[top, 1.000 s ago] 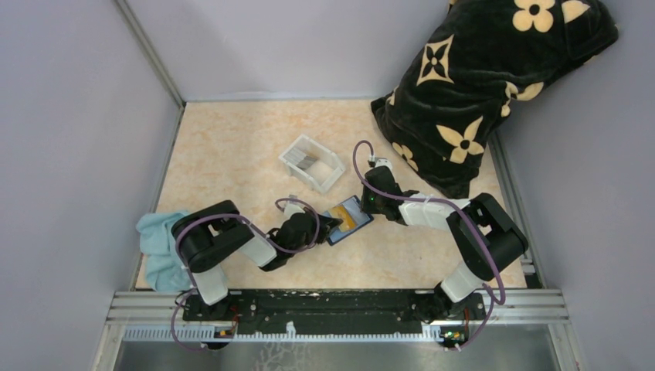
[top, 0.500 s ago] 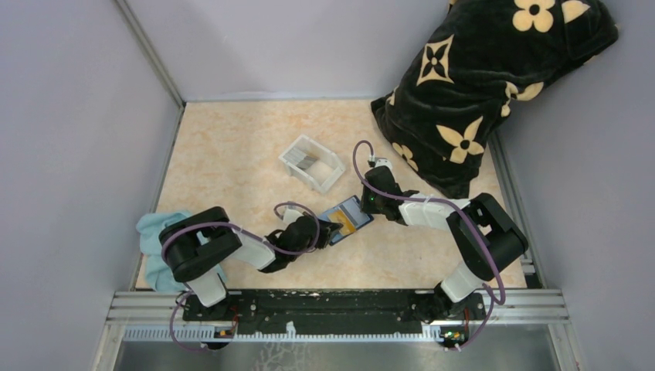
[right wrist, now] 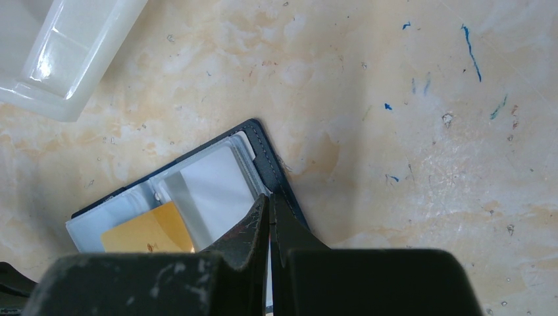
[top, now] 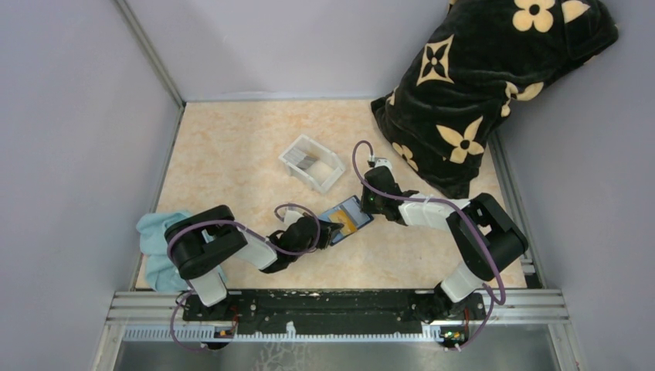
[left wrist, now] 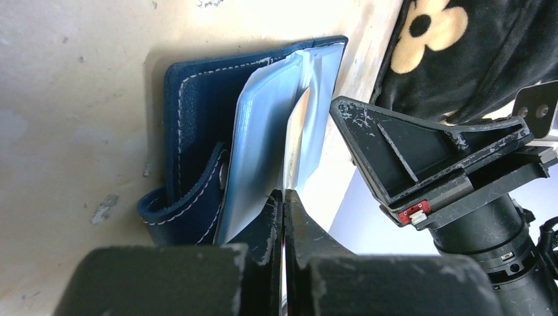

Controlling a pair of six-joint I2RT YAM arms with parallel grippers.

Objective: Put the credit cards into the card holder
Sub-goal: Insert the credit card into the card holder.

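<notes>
So from my wrist cam: my gripper [right wrist: 270,201] is pinched fully together, tips sitting right at the right-hand edge of the wallet [right wrist: 266,155]. The wallet lies open on the table [right wrist: 395,197], navy rim around clear plastic sleeves [right wrist: 210,187]. A yellowish card [right wrist: 148,232] sits partway in the lower-left sleeve. A corner of a white tray [right wrist: 59,59] shows top left, apart from the wallet. Few blue scribble marks [right wrist: 470,43] on the tabletop too.
</notes>
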